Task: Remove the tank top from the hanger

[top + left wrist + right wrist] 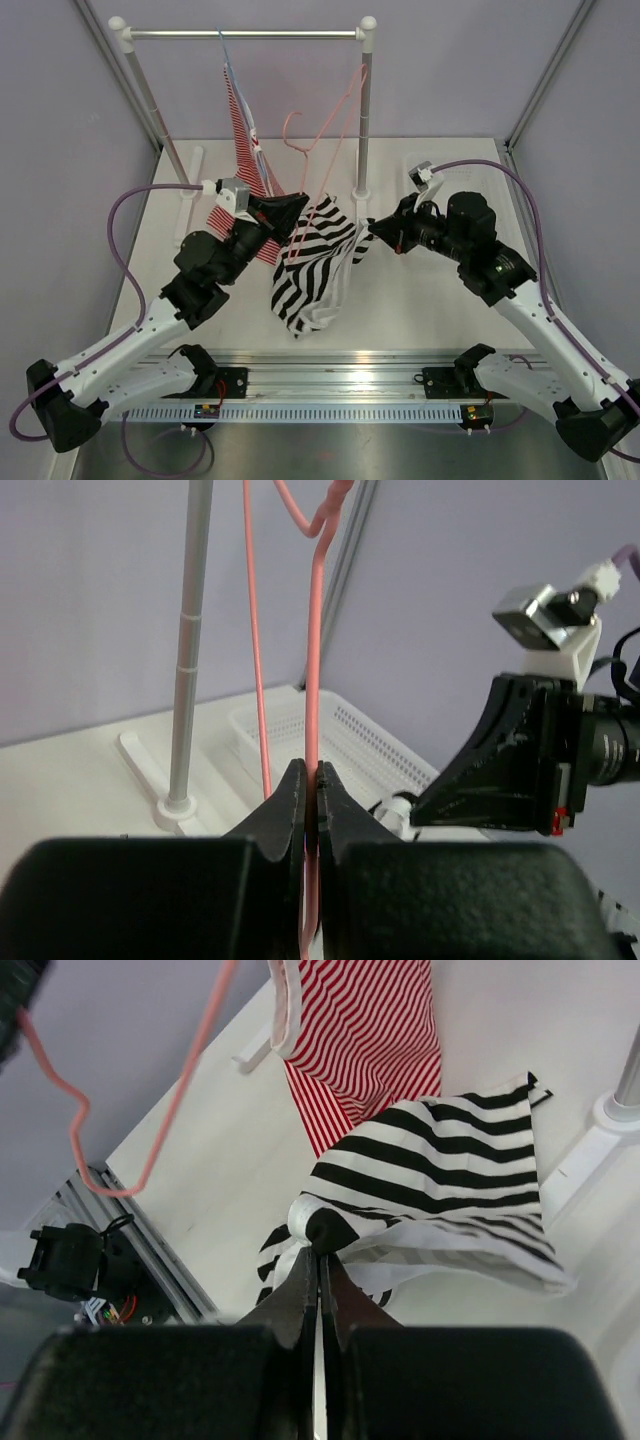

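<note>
Both pairs of jaws are clenched: the left jaws pinch the hanger (315,660) wire, and the right jaws grip the tank top (315,265), which sags mid-worktop (420,300) between them. Far left, a red-striped top (243,130) hangs off the rack (240,35); the left arm (215,255) hides part of that top.

- Left arm (120,355), right arm (570,345): white link shells dotted with small dark screw holes; black joint housings; black bases.
- Left gripper (300,203), right gripper (366,228): matte black wedge-shaped bodies, each tapering to two thin fingers (293,805) with a grainy surface.
- Wrist cameras (545,615): small silver-grey block on a white bracket, one per arm.
- Cables (122,225): purple, one per arm, running from wrist camera to base.
- Red tab (558,820): small, on the right gripper's black body.
</note>
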You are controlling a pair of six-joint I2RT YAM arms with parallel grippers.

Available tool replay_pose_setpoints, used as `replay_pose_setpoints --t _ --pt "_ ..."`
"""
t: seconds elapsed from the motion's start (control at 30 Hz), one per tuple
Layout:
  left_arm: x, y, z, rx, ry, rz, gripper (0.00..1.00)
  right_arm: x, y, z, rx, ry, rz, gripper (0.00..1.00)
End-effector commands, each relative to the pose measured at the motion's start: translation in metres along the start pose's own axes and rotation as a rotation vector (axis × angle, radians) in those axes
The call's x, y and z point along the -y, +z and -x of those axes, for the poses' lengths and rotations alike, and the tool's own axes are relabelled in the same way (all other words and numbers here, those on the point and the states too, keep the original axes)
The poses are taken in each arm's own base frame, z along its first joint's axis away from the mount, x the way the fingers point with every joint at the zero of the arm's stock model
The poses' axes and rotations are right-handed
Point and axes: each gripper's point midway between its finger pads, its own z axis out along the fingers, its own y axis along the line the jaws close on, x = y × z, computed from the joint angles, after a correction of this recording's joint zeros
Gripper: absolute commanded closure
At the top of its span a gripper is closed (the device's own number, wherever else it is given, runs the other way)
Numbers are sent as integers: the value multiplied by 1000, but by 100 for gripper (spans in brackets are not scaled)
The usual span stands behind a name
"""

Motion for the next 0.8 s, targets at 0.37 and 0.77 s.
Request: replay_pose_setpoints --t 0.37,0.77 --pt "-31 -37 84 165 -73 275 100 27 10 -32 -111 69 -118 100" --pt "-36 -61 65 -91 -144 396 100 67 67 -122 -315 223 -166 68"
